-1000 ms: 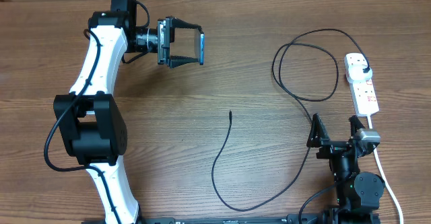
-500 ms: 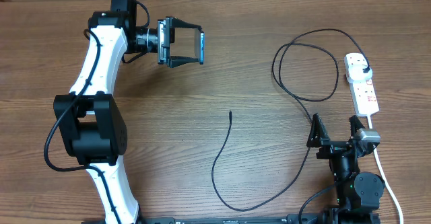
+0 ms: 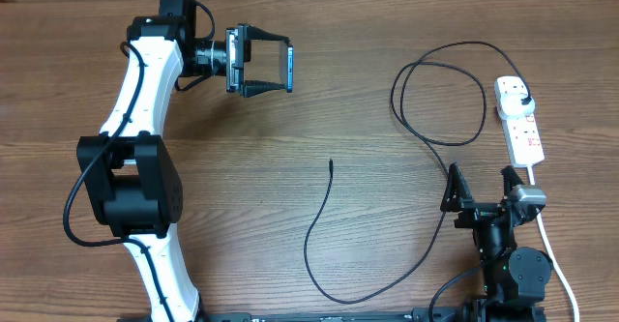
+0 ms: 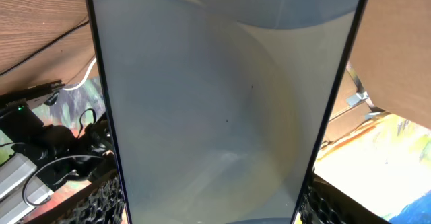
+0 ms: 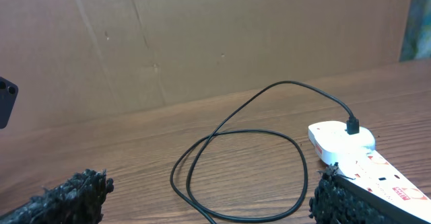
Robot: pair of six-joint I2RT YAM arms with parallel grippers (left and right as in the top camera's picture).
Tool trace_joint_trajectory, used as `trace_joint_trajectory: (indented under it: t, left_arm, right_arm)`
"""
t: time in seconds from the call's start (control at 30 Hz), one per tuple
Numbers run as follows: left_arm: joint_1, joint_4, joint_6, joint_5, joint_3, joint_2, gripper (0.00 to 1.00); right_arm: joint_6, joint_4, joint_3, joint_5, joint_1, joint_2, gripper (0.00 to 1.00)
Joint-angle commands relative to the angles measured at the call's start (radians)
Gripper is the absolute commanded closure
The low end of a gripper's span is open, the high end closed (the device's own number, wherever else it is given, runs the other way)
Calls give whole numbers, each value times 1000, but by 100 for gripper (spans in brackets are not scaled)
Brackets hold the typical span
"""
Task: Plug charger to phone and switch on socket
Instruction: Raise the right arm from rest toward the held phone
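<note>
- While the wooden table spreads its matte brown grain across the whole overhead view, the phone is not lying on it.
- Left gripper, upper left of the frame: clenched on the phone, which stands on edge between its fingers.
- Right gripper, lower right: released, jaws spread wide, grasping nothing.
- Phone: a slim, rigid slab with a glossy face. It is probably slippery and breakable, so it is best pinched across its long black edges with the port end left free.
- Socket, right edge: a hard white plastic strip with red markings. It looks light and may skid when a switch is pressed.
- Charger: a thin, limp black cable, looped at upper right and sweeping through lower centre. It will likely flop, so hold it just behind the tip.
- Plug: black, seated in the socket's upper end.
- Connector tip, centre: tiny, lying free on the wood.
</note>
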Motion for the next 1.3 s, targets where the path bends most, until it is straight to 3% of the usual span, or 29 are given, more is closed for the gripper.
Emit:
trace_joint_trajectory:
  t: [0.0, 0.3, 0.47, 0.73, 1.0, 1.27]
  left_arm:
    - [-2, 1, -14, 49, 30, -24, 96]
    - [-2, 1, -10, -9, 30, -24, 96]
    - [-2, 2, 43, -128, 30, -24, 96]
    - [-2, 31, 200, -173, 30, -24, 96]
    - [-2, 35, 234, -243, 30, -23, 96]
    - [-2, 35, 235, -243, 30, -23, 96]
  right_arm:
    - [-3, 3, -11, 6, 7, -9, 0]
    - [-4, 3, -11, 6, 7, -9, 0]
    - [-4, 3, -11, 6, 7, -9, 0]
    - [-4, 5, -10, 6, 7, -9, 0]
    - [48, 54, -5, -26, 7, -9, 0]
    - [140, -130, 193, -32, 7, 35, 0]
